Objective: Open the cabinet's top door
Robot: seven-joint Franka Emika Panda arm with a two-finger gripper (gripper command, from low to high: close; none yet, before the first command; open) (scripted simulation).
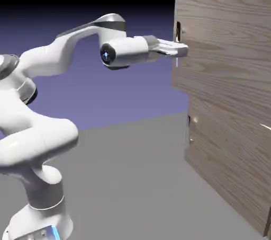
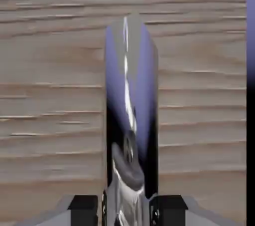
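Two stacked wood-grain doors make up the front of the cabinet (image 1: 233, 127), which fills the right side of the exterior view and rises above the arm. The top door (image 1: 227, 43) is the upper panel; in the exterior view its near edge stands a little forward of the lower door (image 1: 227, 165), so it looks slightly ajar, though how far is hard to judge from this angle. Its bar handle (image 1: 178, 32) sits close to that near edge, a dark upright strip with a bright glint.

One white Franka arm (image 1: 37, 127) rises from the lower left and stretches level toward the door, with the gripper (image 1: 182, 49) reaching the handle's edge of the panel.

In the hand view the handle (image 2: 130, 105) stands upright in the middle as a polished metal bar that mirrors the blue-violet backdrop, with the door's grain (image 2: 55, 95) running across behind it. The two grey fingertips (image 2: 82, 205) sit at the bottom edge, one pressed against each side of the bar's lower end, so the gripper is clamped on the handle. A thin strip of blue-violet and black shows past the door's edge at the far right of the hand view.

No brand, label or writing can be read on the cabinet or the arm.
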